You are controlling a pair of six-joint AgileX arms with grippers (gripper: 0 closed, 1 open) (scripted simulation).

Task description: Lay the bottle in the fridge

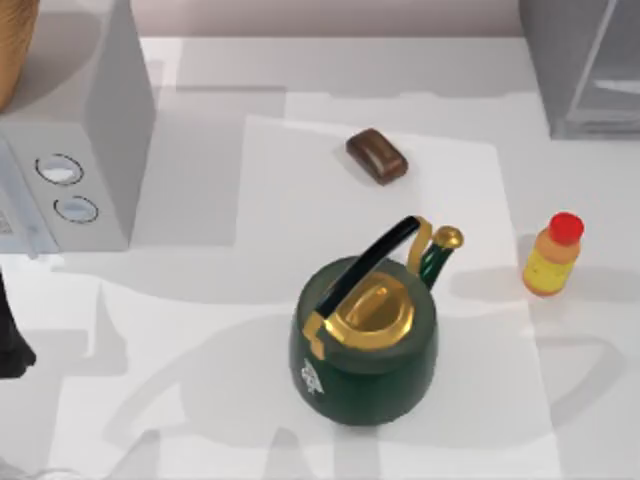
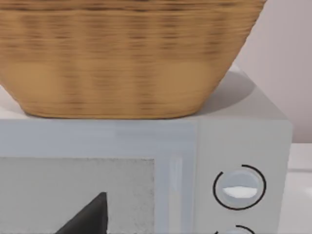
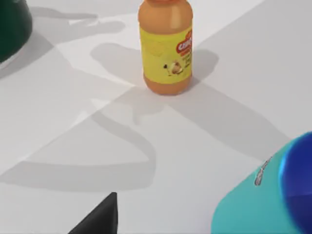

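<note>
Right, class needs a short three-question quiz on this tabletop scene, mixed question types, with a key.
1. True or false: the bottle stands upright on the table.
2. What lies nearest the kettle's spout? A) the brown block B) the bottle C) the basket
3. Fill in: the basket sits on top of the box with two round ____.

Key: 1 true; 2 B; 3 dials.
</note>
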